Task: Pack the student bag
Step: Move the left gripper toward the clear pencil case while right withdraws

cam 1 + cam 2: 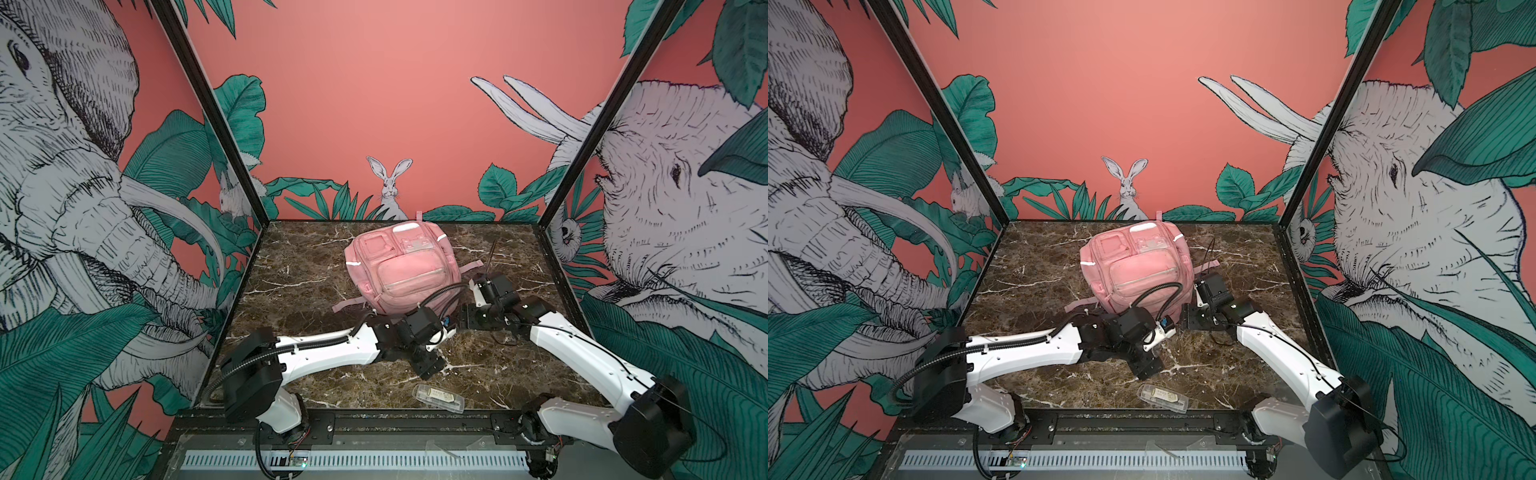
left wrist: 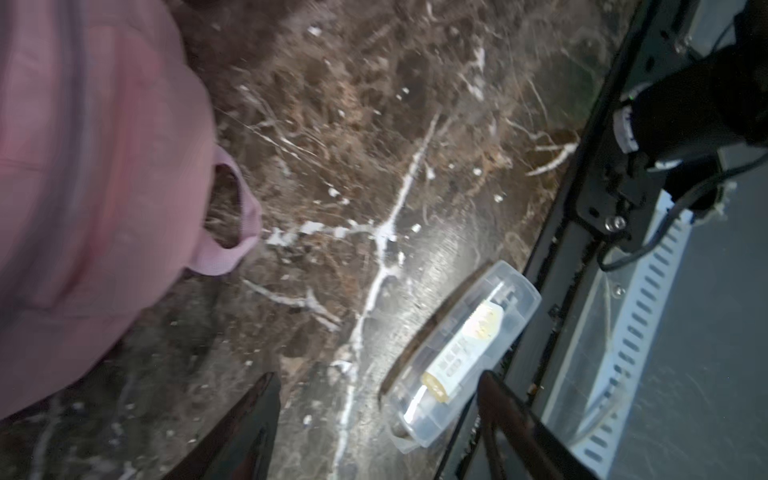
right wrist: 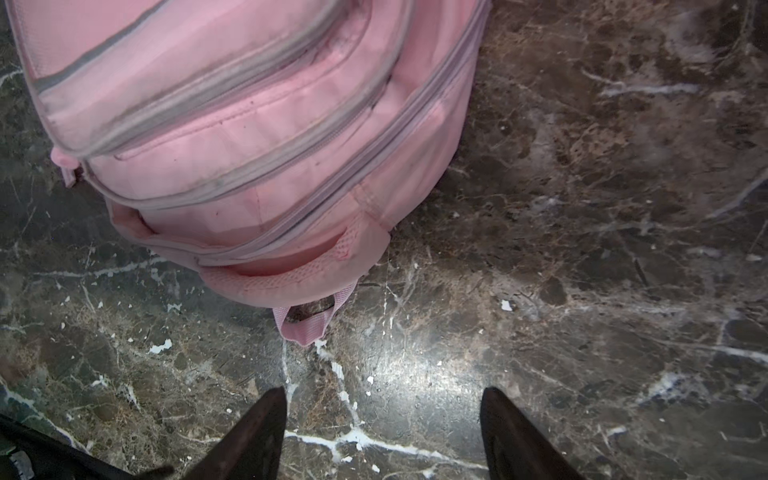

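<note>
The bag (image 1: 401, 270) lies flat on its back in the rear middle of the table (image 1: 299, 291), pockets up. Its long axis runs from the back wall toward the front edge. The end with the carry handle and small loop (image 3: 307, 324) points at the front edge.

Behind the bag, the back wall stands close, leaving little room. To the left and right of the bag, bare table runs out to the side walls. In front of the bag the arms cross the open stretch, and a clear case (image 1: 437, 398) lies well in front, near the front edge.

The left gripper (image 2: 378, 376) hangs in front of the bag, fingers spread, nothing between them, the case beside one finger. The right gripper (image 3: 385, 390) sits just in front of the loop, fingers spread over bare table.
</note>
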